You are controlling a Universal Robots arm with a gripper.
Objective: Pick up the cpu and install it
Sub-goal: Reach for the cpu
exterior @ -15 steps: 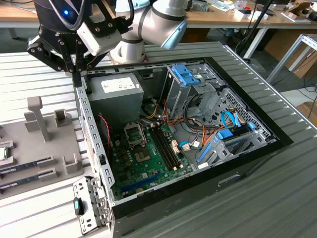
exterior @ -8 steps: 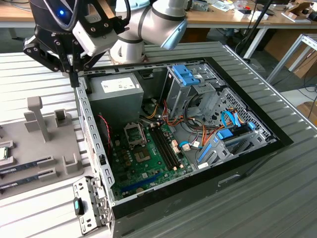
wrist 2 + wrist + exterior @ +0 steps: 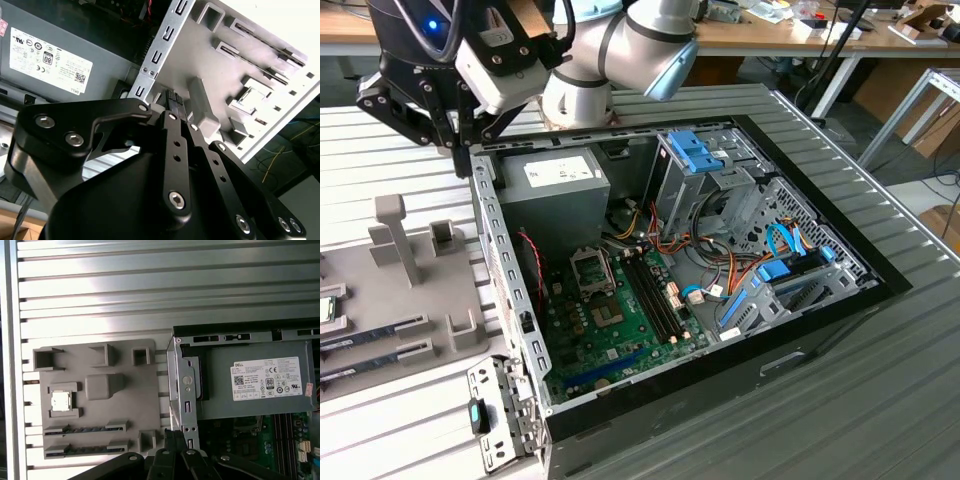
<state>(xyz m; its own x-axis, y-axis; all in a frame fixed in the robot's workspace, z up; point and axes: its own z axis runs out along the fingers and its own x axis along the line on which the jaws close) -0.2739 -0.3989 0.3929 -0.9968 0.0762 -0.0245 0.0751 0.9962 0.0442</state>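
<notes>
My gripper (image 3: 173, 100) sits nearest in the second wrist view, black links in the foreground, fingers drawn together on nothing, tips over the computer case's perforated rail (image 3: 159, 55). The cpu (image 3: 251, 96) lies in a square pocket of the grey fixture tray (image 3: 210, 60), well apart from my tips.

In the first wrist view my gripper (image 3: 176, 436) hangs above the case corner beside the power supply (image 3: 255, 385). The cpu (image 3: 61, 401) rests flat across the tray (image 3: 135, 405).

In the exterior view my arm (image 3: 610, 60) bends over the case, gripper (image 3: 457, 155) pointing down. The cpu (image 3: 326, 310) lies toward the exterior view's left, near the memory sticks (image 3: 370, 330). Case and tray (image 3: 420, 290) rest on a ribbed metal table (image 3: 880, 380), with wooden benches (image 3: 770, 35) behind.
</notes>
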